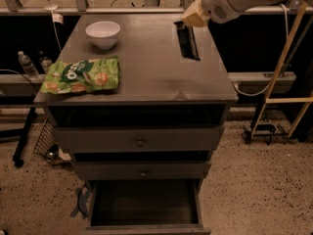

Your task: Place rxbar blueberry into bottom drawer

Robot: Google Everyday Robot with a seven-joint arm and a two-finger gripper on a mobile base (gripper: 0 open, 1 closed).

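Note:
My gripper (190, 21) is at the back right of the grey cabinet top, under the white arm that comes in from the upper right. It is shut on the far end of the rxbar blueberry (188, 43), a long dark flat bar that slants down and toward me just over the tabletop. The bottom drawer (146, 228) stands pulled open at the foot of the cabinet, and its dark inside looks empty. It is well below and in front of the gripper.
A large green chip bag (80, 75) lies at the front left of the cabinet top (146, 77). A white bowl (102, 33) sits behind it. The two upper knobbed drawers (140, 141) are closed. A yellow-framed stand (288, 72) is at the right, bottles (27, 65) at the left.

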